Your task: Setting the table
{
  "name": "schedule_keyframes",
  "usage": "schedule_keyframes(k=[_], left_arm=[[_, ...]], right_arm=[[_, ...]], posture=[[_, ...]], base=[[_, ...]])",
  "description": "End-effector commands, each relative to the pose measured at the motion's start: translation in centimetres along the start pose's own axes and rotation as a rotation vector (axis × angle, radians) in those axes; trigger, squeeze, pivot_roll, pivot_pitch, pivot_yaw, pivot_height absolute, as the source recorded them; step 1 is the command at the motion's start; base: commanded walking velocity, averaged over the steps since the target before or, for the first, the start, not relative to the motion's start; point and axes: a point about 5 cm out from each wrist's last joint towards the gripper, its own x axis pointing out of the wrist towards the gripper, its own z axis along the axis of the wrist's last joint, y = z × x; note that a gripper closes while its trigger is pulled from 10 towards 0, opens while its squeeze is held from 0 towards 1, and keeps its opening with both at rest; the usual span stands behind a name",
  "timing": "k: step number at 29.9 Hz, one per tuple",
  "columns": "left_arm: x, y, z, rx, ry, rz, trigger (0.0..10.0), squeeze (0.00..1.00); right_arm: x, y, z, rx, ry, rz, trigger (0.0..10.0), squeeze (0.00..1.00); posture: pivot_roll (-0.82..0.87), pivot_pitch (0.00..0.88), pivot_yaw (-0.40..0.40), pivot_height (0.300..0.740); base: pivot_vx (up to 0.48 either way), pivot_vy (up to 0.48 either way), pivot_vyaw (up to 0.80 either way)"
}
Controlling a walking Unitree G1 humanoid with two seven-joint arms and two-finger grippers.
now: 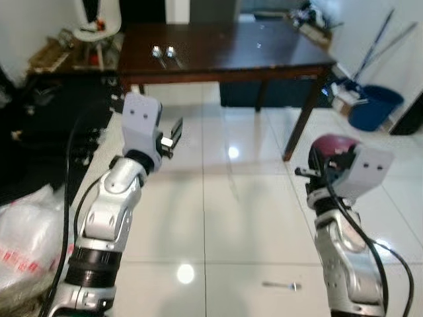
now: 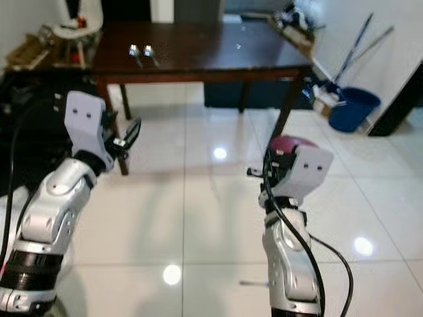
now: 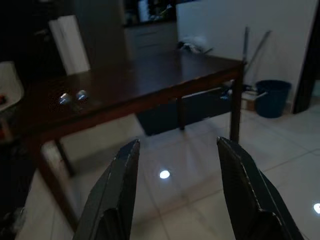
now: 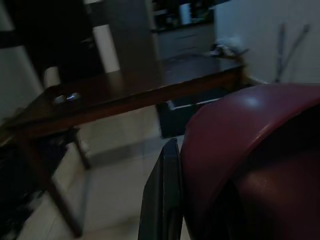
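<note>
Left eye: dark wooden desk (image 1: pixel 225 49) ahead, two spoons (image 1: pixel 164 53) side by side near its left end. Left claw (image 1: pixel 173 135) raised over the white tile floor (image 1: pixel 231 198), short of the desk, nothing in it. Right claw (image 1: pixel 310 173) lower right, gripping a maroon bowl (image 1: pixel 332 146). A piece of cutlery (image 1: pixel 283 285) lies on the floor near the right arm; type unclear. Blue bucket (image 1: pixel 374 105) with mop handles far right, white plastic bag (image 1: pixel 26 238) at left edge.

Right eye: same layout; bowl (image 2: pixel 291 143) sits above the right wrist housing.

Left wrist: both fingers (image 3: pixel 117 195) spread wide, desk and spoons (image 3: pixel 71 96) beyond them.

Right wrist: one black finger (image 4: pixel 162 195) pressed against the bowl's (image 4: pixel 250 160) outer wall; desk behind.
</note>
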Motion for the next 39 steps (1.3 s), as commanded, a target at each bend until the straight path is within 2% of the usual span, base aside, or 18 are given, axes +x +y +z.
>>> schedule_keyframes(k=[1,11,20,39], left_arm=[[0.1,-0.4,0.0,-0.009,-0.007,-0.015,10.0,0.0],[0.1,-0.4,0.0,-0.008,-0.006,-0.014,10.0,0.0],[0.1,-0.2,-0.1,0.001,0.003,0.004,10.0,0.0],[0.3,-0.2,-0.1,0.002,-0.001,0.003,10.0,0.0]], right_arm=[[0.0,-0.5,0.1,-0.009,-0.003,-0.02,10.0,0.0],[0.0,-0.3,0.0,-0.008,0.0,-0.013,10.0,0.0],[-0.1,0.7,-0.1,0.012,0.01,0.053,10.0,0.0],[0.0,0.8,-0.1,0.015,0.003,0.064,10.0,0.0]], posture=[[-0.08,0.0,0.063,0.74],[-0.08,0.0,0.064,0.74],[-0.08,0.0,0.066,0.74],[-0.08,0.0,0.068,0.74]], base=[[0.48,0.0,-0.79],[0.48,0.0,-0.79],[0.48,0.0,0.0],[0.48,0.0,0.0]])
